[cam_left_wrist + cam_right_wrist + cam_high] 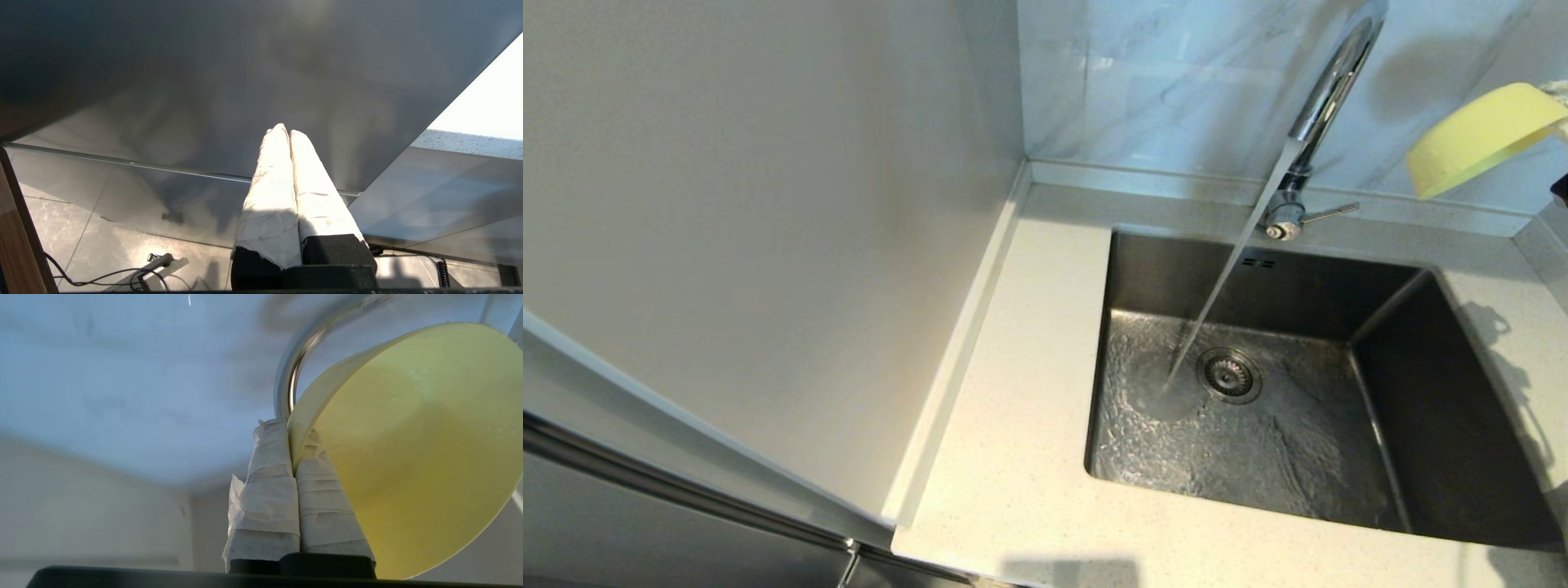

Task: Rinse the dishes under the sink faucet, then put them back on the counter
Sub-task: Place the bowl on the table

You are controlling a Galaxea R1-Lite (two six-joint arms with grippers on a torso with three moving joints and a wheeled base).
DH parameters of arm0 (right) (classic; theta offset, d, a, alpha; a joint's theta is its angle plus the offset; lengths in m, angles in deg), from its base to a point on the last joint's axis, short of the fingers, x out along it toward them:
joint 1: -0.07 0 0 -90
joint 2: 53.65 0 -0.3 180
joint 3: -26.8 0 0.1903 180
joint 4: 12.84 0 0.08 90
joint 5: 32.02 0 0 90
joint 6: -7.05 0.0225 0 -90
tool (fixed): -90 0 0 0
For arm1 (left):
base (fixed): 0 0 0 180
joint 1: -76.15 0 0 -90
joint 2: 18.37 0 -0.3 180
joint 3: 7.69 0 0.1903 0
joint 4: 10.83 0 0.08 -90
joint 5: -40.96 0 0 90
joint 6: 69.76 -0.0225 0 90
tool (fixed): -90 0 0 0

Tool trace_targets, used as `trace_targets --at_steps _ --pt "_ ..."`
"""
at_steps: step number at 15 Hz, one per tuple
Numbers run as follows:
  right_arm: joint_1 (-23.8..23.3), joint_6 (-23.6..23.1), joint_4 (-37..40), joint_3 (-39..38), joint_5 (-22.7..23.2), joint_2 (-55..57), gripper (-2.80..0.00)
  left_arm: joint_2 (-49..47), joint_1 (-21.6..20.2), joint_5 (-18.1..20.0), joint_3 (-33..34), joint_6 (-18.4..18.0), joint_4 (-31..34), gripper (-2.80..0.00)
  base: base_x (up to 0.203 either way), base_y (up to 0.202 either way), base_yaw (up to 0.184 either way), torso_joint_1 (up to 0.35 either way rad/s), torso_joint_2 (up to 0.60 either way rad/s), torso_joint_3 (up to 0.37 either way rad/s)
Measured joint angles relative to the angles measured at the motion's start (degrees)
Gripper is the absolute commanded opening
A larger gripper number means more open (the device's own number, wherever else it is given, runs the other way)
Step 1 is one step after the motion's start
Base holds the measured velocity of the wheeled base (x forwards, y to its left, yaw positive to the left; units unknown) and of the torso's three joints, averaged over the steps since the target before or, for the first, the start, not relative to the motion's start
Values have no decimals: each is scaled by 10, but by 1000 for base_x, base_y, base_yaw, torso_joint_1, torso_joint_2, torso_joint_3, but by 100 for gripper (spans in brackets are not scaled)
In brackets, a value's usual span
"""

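Note:
A pale-yellow bowl point(1478, 139), one of the dishes, hangs tilted in the air at the upper right, to the right of the sink faucet point(1327, 98) and above the counter's back corner. My right gripper point(292, 430) is shut on the bowl's point(408, 457) rim, one finger inside and one outside. The faucet's chrome neck point(292, 371) curves just behind the fingertips. Water point(1225, 278) pours from the spout into the sink point(1445, 392), well left of the bowl. My left gripper point(284, 132) is shut with nothing in it, parked low beside a grey cabinet panel.
The off-white speckled counter point(1013, 408) wraps the steel sink, whose drain point(1229, 376) lies by the splash. The faucet lever point(1331, 214) points right. A tall pale panel point(768, 245) closes off the left. Marble tiles point(1160, 82) rise behind.

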Motion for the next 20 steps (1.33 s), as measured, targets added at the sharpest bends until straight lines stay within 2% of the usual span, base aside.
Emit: trace_targets --at_steps 2,4,6,8,10,13,15,16,18,20 --pt "-2 -8 -89 -1 13 -9 -280 0 0 0 0 0 0 -280 0 0 0 0 0 0" --pt "-7 -9 -152 67 16 -12 -280 0 0 0 0 0 0 -280 0 0 0 0 0 0" --pt "-11 -13 -173 145 24 -10 -280 0 0 0 0 0 0 -280 0 0 0 0 0 0" --pt "-17 -24 -178 157 48 -10 -280 0 0 0 0 0 0 -280 0 0 0 0 0 0" --pt "-28 -58 -177 84 89 -17 -280 0 0 0 0 0 0 -280 0 0 0 0 0 0" --pt "-64 -160 -150 -95 184 -37 -280 0 0 0 0 0 0 -280 0 0 0 0 0 0" --pt "-91 -228 -65 -158 234 -54 -280 0 0 0 0 0 0 -280 0 0 0 0 0 0" --pt "-99 -244 0 -160 242 -63 -280 0 0 0 0 0 0 -280 0 0 0 0 0 0" --pt "-106 -269 166 -131 248 -82 -280 0 0 0 0 0 0 -280 0 0 0 0 0 0" --pt "-105 -331 352 -95 249 -105 -280 0 0 0 0 0 0 -280 0 0 0 0 0 0"
